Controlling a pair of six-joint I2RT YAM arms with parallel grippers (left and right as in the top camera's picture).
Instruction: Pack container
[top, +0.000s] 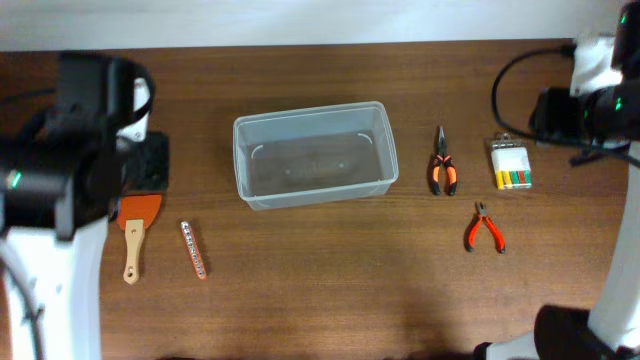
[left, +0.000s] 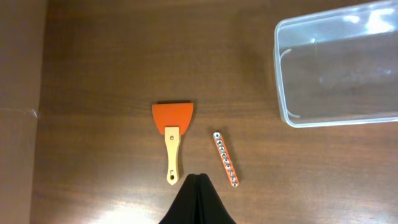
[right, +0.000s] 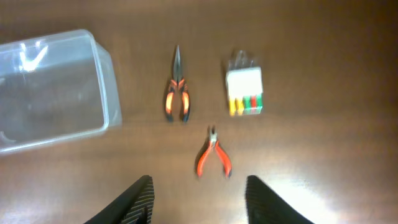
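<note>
**Two robot arms over a wooden table, an empty tub between them**

A dark wooden table (top: 320, 300) fills all three views. Only the overhead view takes in everything: the left arm (top: 60, 160) at one end, the right arm (top: 590, 110) at the other, and the container (top: 310, 160), a clear rectangular tub with nothing in it, midway between them. That view does not show how either pair of jaws stands; the wrist cameras do.

The left wrist camera shows the left gripper (left: 196, 186) with its fingers pressed together into one black point, holding nothing. The container sits well ahead of it and to the right, with only one end in frame. Straight ahead lies a scraper (left: 172, 130) with an orange blade, the end of its wooden handle nearest the fingertips. Just right of it is an orange bit-holder strip (left: 225, 158) with a row of silver sockets.

The right wrist camera, slightly blurred, shows the right gripper (right: 199, 186) with its fingers well apart and only bare table between them. The container's other end lies ahead and far left. Needle-nose pliers (right: 176, 90) lie ahead, slightly left. A white case (right: 245, 92) with yellow, green and red pieces lies ahead to the right. Small red-handled pliers (right: 212, 152) lie nearest, just ahead of the gap.
</note>
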